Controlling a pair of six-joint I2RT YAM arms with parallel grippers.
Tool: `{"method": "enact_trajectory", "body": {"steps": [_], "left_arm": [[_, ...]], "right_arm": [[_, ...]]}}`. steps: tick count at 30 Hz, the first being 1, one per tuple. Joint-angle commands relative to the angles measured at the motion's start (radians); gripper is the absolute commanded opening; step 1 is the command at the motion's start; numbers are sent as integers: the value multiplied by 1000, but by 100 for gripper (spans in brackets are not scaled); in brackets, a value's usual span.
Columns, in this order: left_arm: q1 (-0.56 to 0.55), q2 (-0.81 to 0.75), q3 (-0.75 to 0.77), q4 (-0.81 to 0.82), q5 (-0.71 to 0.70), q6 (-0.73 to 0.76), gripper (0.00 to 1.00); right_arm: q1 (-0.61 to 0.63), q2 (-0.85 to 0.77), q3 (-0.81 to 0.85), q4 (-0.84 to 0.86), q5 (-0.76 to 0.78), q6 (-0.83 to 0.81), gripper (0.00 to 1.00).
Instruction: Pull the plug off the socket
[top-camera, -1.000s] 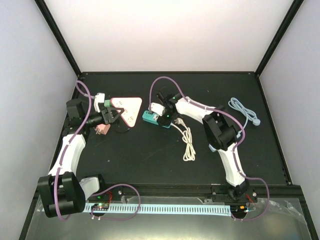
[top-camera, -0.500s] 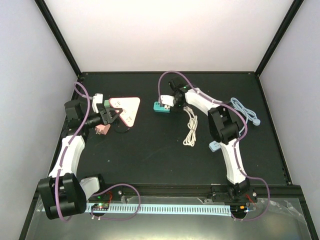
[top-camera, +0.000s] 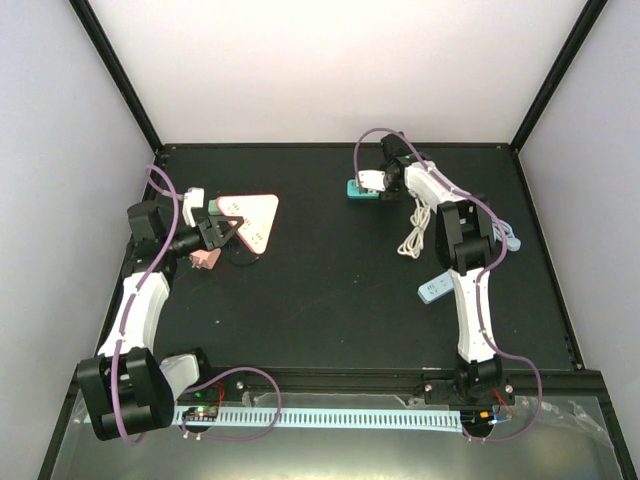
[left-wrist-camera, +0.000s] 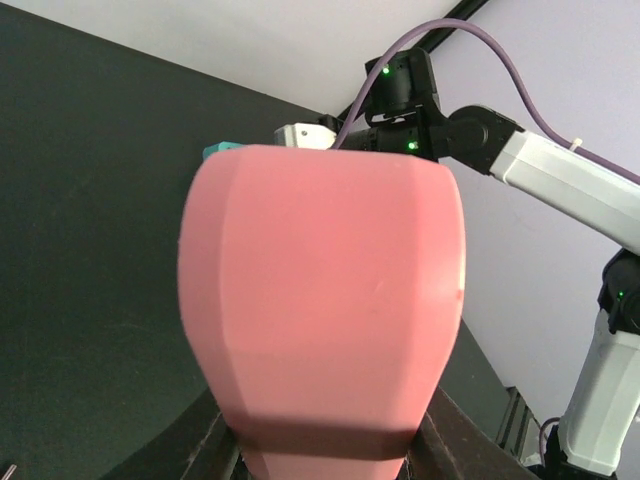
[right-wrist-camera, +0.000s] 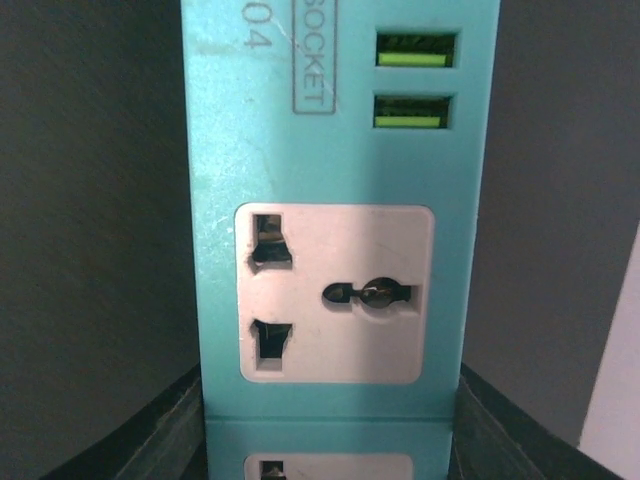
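Observation:
My right gripper (top-camera: 372, 184) is shut on a teal power strip (top-camera: 356, 189) at the far middle of the table. In the right wrist view the strip (right-wrist-camera: 330, 150) fills the space between my fingers (right-wrist-camera: 170, 430). Its white outlet (right-wrist-camera: 335, 293) is empty, and two green USB ports sit above it. A white cord (top-camera: 411, 236) trails from the strip toward me. My left gripper (top-camera: 220, 231) is shut on a pink-and-white triangular socket (top-camera: 252, 218), which fills the left wrist view (left-wrist-camera: 325, 300). I cannot make out a plug seated in either socket.
A small pink block (top-camera: 205, 258) lies beside the left gripper. A dark round item (top-camera: 241, 252) lies under the triangular socket. A light blue flat piece (top-camera: 435, 290) and a pale blue cable (top-camera: 506, 237) lie by the right arm.
My right gripper has carried the teal power strip toward the back and right, dragging the white cord along. The left gripper and the triangular socket have barely moved.

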Motion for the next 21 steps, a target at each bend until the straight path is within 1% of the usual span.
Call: {"method": "enact_trajectory", "body": {"steps": [1,6,8,10,12,14,18,21], "left_arm": [[9,-25,7,28,13,25,1],[8,-15,18,3,24,66,2],[6,-4,41,-69,18,136,2],[3,16,83,-174,19,231,2],[2,26,115,-276,5,332,2],[1,24,116,-325,-10,400,2],[-2,28,107,-378,-39,491,2],[-3,57,132,-479,-48,580,2]], "right_arm": [[-72,42,42,-29,67,-93,29],[-102,13,-29,-57,28,-110,30],[-102,-12,-78,-58,4,-115,31],[-103,-34,-124,-38,-16,-114,34],[-102,-48,-150,-22,-26,-105,41],[-103,-51,-155,-23,-23,-98,46],[-102,-58,-148,-28,-29,-80,67],[-103,-77,-148,-28,-48,-65,77]]}}
